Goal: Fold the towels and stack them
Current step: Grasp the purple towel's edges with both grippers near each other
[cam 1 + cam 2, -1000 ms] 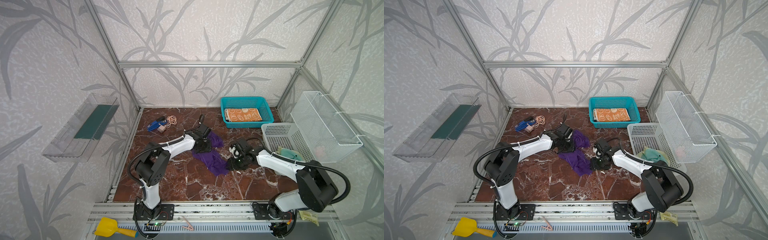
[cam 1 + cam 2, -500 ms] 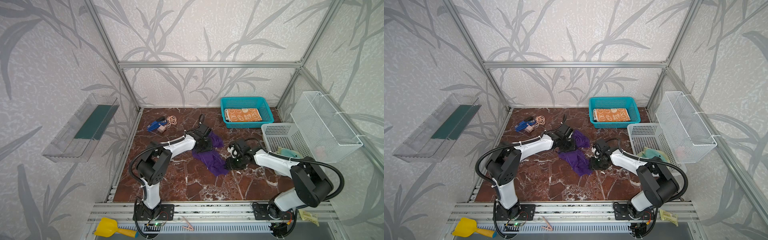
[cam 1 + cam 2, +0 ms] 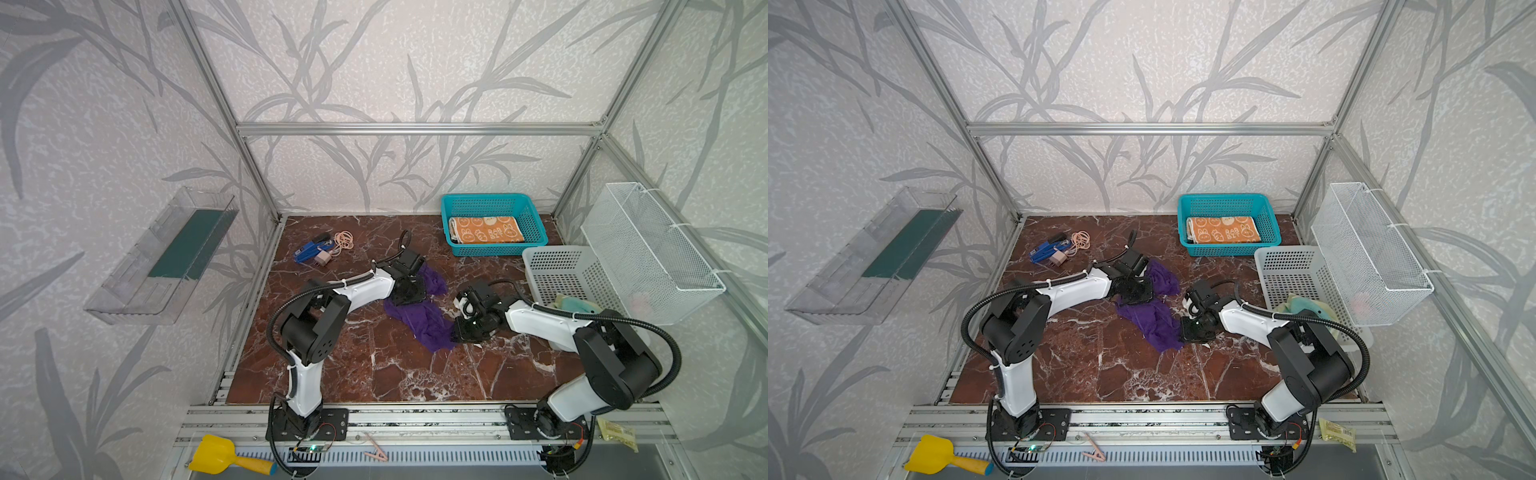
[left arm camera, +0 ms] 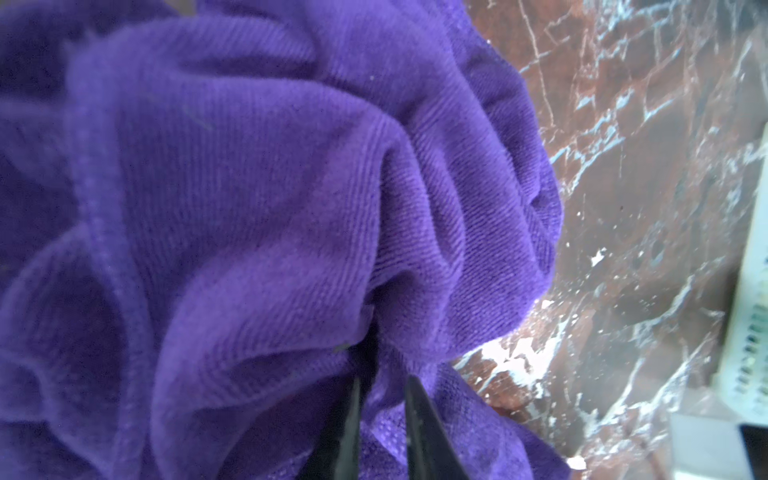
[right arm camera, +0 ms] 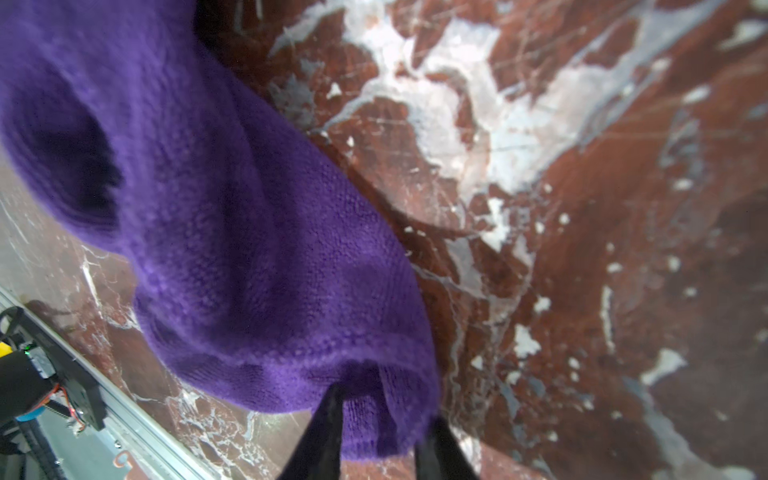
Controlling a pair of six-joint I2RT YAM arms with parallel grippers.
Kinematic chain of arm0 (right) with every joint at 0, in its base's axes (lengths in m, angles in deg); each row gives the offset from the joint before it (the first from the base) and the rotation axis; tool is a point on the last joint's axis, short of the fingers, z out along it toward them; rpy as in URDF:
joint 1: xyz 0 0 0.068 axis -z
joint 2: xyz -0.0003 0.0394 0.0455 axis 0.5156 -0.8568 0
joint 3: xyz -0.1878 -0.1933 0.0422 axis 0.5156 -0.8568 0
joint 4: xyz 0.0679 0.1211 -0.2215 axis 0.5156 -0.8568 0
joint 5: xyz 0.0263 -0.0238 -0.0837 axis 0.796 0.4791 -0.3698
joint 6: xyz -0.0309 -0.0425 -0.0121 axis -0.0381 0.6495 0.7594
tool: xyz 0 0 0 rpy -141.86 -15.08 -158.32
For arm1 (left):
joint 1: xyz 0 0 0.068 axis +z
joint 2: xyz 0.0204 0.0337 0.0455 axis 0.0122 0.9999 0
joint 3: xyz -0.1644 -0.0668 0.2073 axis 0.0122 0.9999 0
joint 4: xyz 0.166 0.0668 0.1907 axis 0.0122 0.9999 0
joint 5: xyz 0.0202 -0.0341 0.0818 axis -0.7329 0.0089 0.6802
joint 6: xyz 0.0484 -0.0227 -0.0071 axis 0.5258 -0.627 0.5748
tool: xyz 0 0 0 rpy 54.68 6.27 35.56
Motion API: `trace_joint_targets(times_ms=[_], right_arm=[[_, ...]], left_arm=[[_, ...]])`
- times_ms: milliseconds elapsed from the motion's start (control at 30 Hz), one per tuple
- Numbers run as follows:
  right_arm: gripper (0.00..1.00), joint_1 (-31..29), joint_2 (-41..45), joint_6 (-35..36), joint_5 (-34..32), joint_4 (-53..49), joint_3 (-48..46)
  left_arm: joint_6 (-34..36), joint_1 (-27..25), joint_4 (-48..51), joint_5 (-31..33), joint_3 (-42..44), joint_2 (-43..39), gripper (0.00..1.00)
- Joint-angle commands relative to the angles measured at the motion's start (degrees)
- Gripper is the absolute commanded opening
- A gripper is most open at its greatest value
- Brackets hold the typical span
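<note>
- The purple towel [image 3: 419, 324] is seen crumpled on the marble tabletop [image 3: 374, 365], in front of the teal basket [image 3: 536, 220] and to its left in both top views.
- The left gripper [image 4: 382, 380] is clamped on the purple towel: a fold of cloth is pinched between its two nearly closed fingers in the left wrist view. This is the end of the cloth nearer the teal basket.
- The right gripper [image 5: 384, 405] is likewise closed on the purple towel, with a bunched edge held between its fingers. This is the end farther from the teal basket.
- The orange rabbit towel [image 3: 486, 235] is laid folded and flat inside the teal basket.
- The yellow-and-teal towel [image 3: 575, 303] is seen bunched in the grey basket [image 3: 552, 266], which stands just in front of the teal basket.
</note>
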Motion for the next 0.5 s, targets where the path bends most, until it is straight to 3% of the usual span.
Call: trace_joint_targets(times_ms=[0, 100, 233, 400, 467], right_arm=[[0.18, -0.3, 0.8, -0.2, -0.6, 0.0, -0.5], [0.09, -0.3, 2.6, -0.2, -3.2, -1.0, -0.4], [0.03, -0.3, 4.5, 0.9, -5.6, -3.1, 1.2], [0.03, -0.4, 5.8, 5.2, -7.8, -8.4, 6.8], [0.09, -0.6, 5.1, 7.9, -8.5, -10.7, 10.0]], left_arm=[[0.6, 0.0, -0.3, 0.1, -2.2, -1.9, 0.1], [2.5, 0.0, 2.5, 2.2, -4.1, -2.9, 0.0], [5.6, 0.5, 5.3, 5.0, -6.1, -5.8, 0.0], [8.5, 2.8, 8.0, 12.8, -5.7, -11.2, 0.0], [9.1, 5.1, 7.7, 14.1, -3.8, -13.2, 0.0]])
